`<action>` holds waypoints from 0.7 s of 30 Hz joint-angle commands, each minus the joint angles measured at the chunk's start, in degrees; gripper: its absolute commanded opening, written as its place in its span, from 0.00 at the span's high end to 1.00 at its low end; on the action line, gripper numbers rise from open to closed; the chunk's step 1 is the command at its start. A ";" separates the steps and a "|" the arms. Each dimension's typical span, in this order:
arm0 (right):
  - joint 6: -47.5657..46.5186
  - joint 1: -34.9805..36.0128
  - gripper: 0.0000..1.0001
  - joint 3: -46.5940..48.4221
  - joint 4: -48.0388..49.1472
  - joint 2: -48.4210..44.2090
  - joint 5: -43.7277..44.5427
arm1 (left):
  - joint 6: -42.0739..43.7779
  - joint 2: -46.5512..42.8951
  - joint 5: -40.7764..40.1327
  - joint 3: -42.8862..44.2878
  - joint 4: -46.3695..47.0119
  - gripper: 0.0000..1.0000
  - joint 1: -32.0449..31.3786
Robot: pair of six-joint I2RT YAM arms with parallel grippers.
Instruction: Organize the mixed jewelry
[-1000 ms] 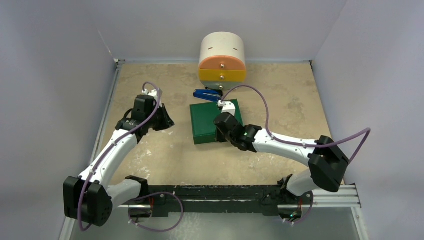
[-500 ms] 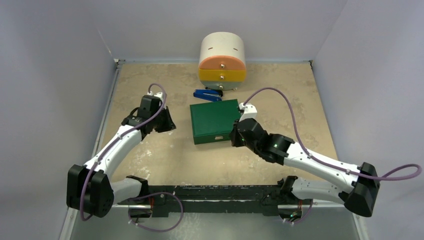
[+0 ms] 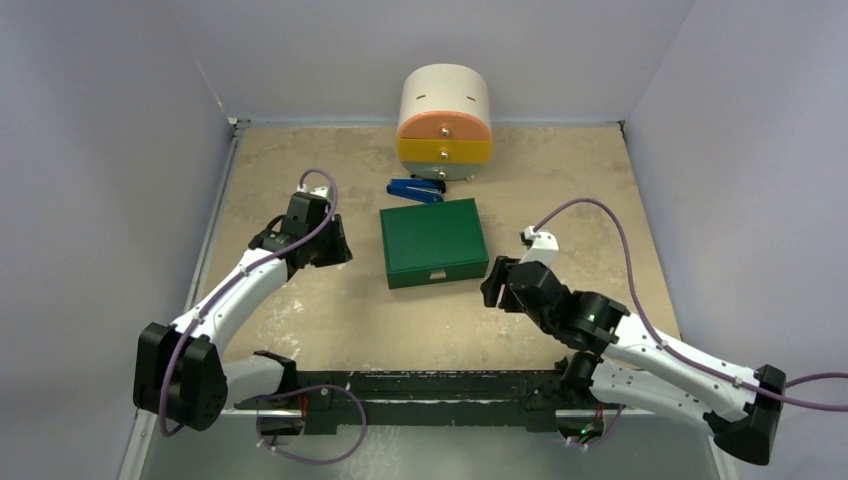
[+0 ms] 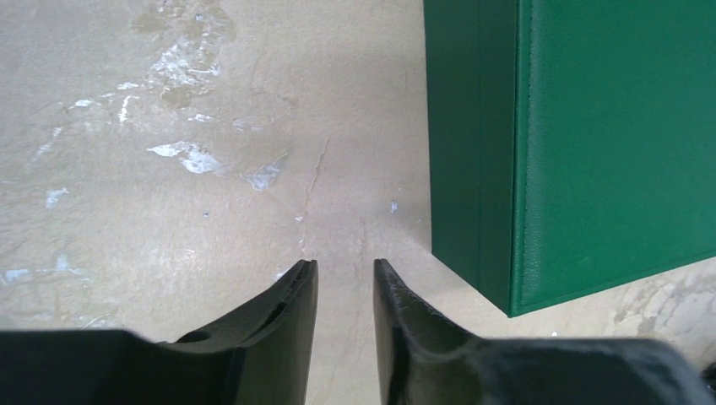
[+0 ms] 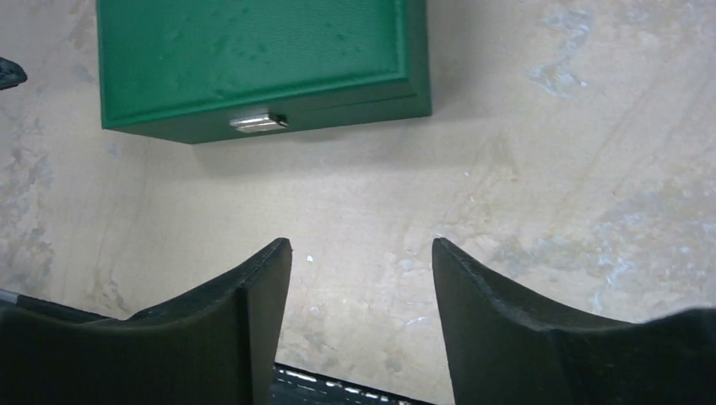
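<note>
Right gripper (image 5: 361, 246) spread wide, left gripper (image 4: 344, 268) slightly parted; both empty. Jewelry not in view, presumably inside the shut green box (image 3: 432, 240), which lies between them on the table (image 3: 300, 170). Judged step: draw the right arm back from the box. Keep clear of the silver latch (image 5: 257, 122) and the box's left side.

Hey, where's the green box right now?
In the top view the green box lies closed mid-table, in front of the blue tool and round drawer unit, with the left gripper on its left and the right gripper by its near-right corner.
</note>
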 commanded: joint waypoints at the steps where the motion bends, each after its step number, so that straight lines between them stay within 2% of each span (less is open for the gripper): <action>1: 6.43 0.10 0.27 -2.11 -6.90 -5.30 4.36 | -0.39 -1.91 -2.06 1.29 0.06 0.64 -0.28; 7: 12.16 0.13 0.02 -3.27 -13.94 -12.10 5.31 | -0.64 -5.07 -4.25 1.33 0.30 0.42 -0.37; 9: 13.60 0.07 0.01 -3.07 -16.23 -14.23 5.64 | -0.65 -6.55 -4.26 1.23 0.62 0.35 -0.37; 12: 14.29 0.11 0.01 -2.93 -18.30 -17.22 5.93 | -0.65 -9.03 -4.18 1.22 1.07 0.30 -0.37; 21: 15.38 0.18 0.01 -2.42 -19.78 -25.28 6.61 | -0.28 -21.12 -0.25 -0.23 5.48 0.28 -0.37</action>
